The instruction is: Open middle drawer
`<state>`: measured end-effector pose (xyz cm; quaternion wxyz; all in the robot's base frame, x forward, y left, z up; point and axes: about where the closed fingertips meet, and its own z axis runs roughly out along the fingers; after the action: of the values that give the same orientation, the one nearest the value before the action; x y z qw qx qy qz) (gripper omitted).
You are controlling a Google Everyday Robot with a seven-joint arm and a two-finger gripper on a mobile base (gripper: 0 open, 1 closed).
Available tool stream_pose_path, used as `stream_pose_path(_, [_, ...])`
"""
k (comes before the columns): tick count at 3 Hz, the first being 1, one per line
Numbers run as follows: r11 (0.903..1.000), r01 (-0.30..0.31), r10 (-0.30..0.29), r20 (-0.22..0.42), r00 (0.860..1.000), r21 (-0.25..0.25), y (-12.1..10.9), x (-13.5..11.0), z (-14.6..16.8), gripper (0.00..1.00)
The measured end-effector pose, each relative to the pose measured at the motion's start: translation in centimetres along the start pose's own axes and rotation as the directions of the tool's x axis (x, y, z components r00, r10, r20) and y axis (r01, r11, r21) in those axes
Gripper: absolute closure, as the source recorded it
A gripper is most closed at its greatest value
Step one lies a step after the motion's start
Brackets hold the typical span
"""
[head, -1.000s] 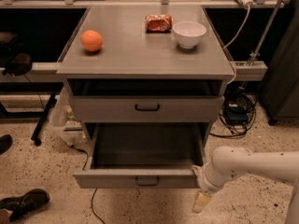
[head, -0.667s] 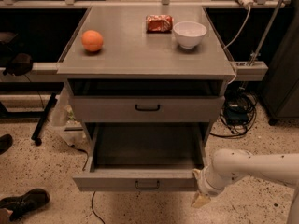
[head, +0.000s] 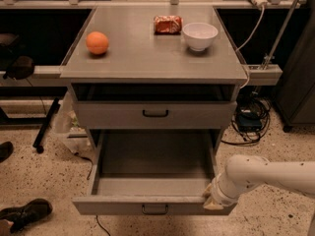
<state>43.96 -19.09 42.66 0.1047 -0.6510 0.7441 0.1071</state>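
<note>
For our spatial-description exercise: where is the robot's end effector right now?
In the camera view, the end effector is low on the right, at the right front corner of the pulled-out middle drawer.

Looks like a robotics lab or test bay. Has a speckled hard floor, loose cables bundled on it at right, bare metal rails behind a gray drawer cabinet. Holds a white robot arm low right, gripper at front right corner of the open middle drawer.
</note>
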Motion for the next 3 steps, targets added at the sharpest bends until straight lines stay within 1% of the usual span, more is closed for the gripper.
stream_pose_path(1, [1.0000,0.000,0.000,0.000,1.000,0.000,0.00,-0.02,-0.21,1.00])
stream_pose_path(2, [0.9999,0.012,-0.012,-0.014,1.000,0.000,0.60,-0.11,-0.10,1.00])
stream_pose_path(3, [0.9999,0.012,-0.012,-0.014,1.000,0.000,0.55,0.07,-0.16,1.00])
